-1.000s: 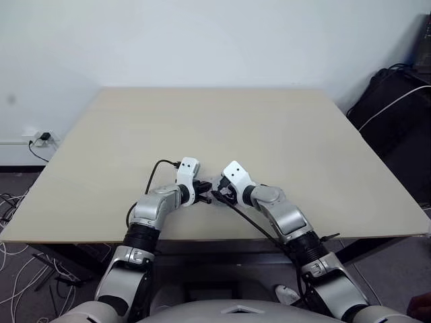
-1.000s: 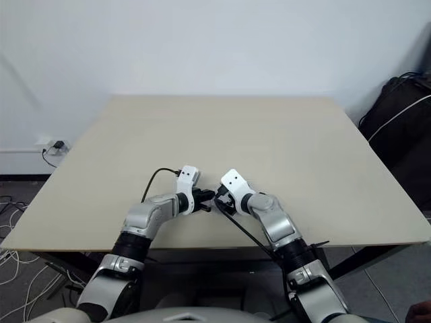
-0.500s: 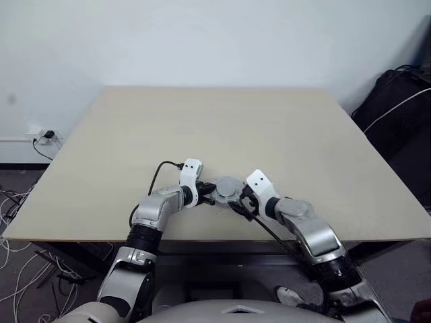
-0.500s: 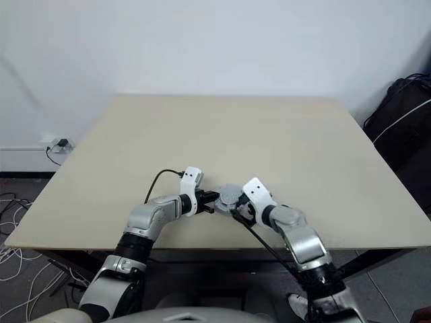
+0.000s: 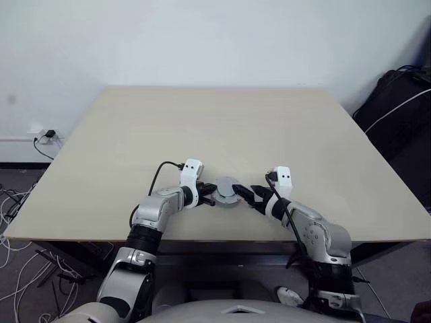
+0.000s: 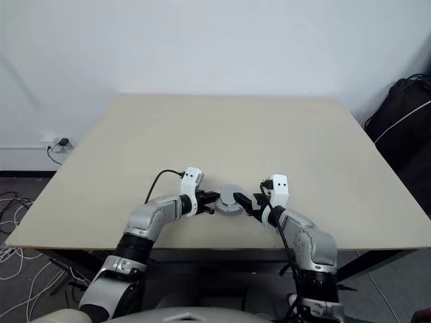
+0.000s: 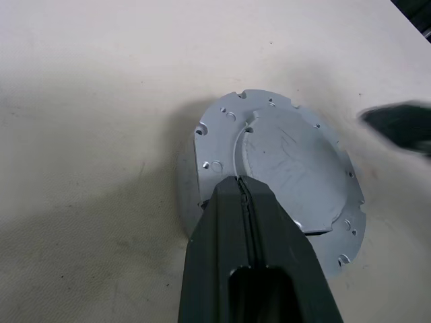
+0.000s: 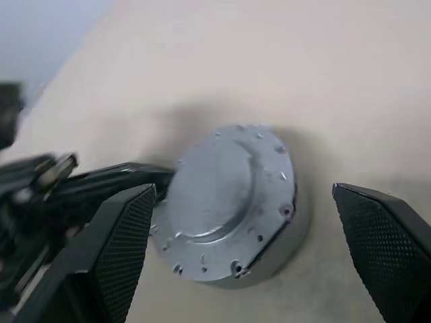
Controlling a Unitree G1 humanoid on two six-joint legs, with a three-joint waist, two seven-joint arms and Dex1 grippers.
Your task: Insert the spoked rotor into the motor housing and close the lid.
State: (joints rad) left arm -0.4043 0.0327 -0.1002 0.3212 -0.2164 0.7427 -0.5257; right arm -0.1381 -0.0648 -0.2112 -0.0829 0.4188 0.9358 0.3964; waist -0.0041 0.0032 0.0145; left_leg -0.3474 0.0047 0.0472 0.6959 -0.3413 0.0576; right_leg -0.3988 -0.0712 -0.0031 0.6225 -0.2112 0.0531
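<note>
Lid (image 5: 227,190) sits on motor housing near table's front edge. L gripper (image 5: 209,194) jaws shut, resting on it; R gripper (image 5: 250,196) wide open beside it. Risk: L fingertips only rest on top, could tip the lid or skew it off-seat.

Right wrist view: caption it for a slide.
Open right gripper facing the grey lid on the beige table, with the shut left gripper at its edge.

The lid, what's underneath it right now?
The lid lies plain grey face up on a round body, seen as a grey side wall resting on the table. Anything inside that body is covered, so its contents can't be seen.
</note>
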